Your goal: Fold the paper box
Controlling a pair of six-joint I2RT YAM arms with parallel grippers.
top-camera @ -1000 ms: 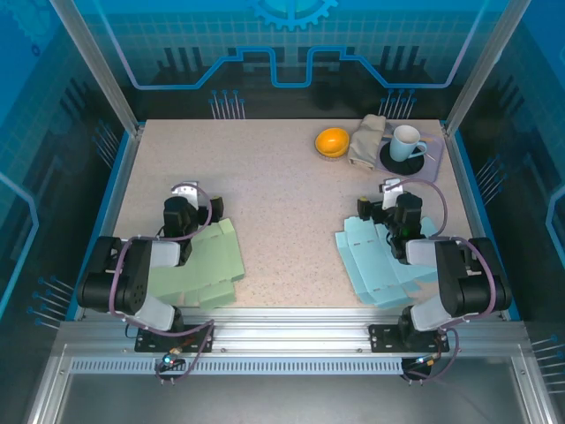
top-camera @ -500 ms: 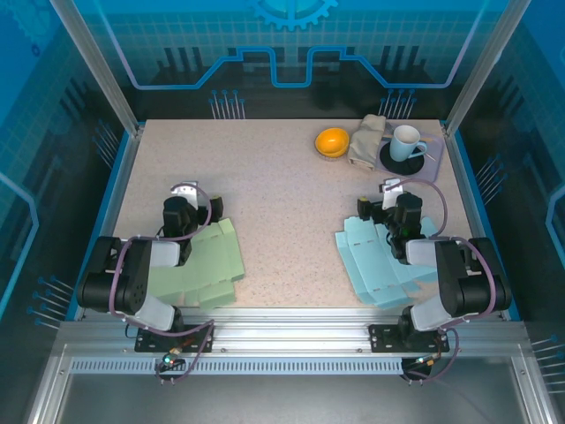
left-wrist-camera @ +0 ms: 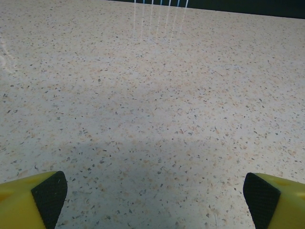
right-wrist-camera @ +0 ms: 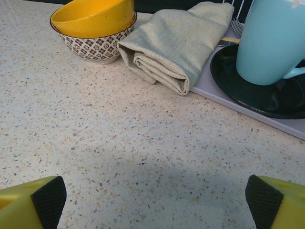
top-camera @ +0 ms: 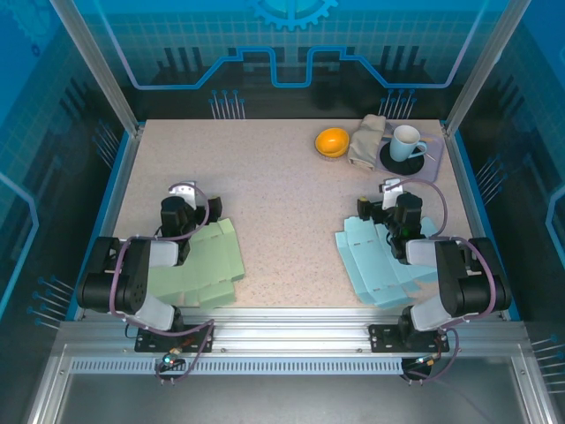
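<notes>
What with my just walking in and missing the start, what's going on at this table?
Two robot arms are meant to fold paper boxes, but nothing is in hand. The left arm's fingers and the right arm's fingers are spread open. A green paper box lies flat by the left arm, a blue paper box by the right, both unfolded.

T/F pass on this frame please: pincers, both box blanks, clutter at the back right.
1. The left pincer and right pincer are both open, holding nothing. True.
2. The green box blank is already folded. False: it lies flat on the table.
3. The blue box blank lies on the table's right half. True.
4. The mug stands in the yellow bowl. False: it stands on a dark saucer.
5. The folded cloth lies between bowl and mug. True.
</notes>
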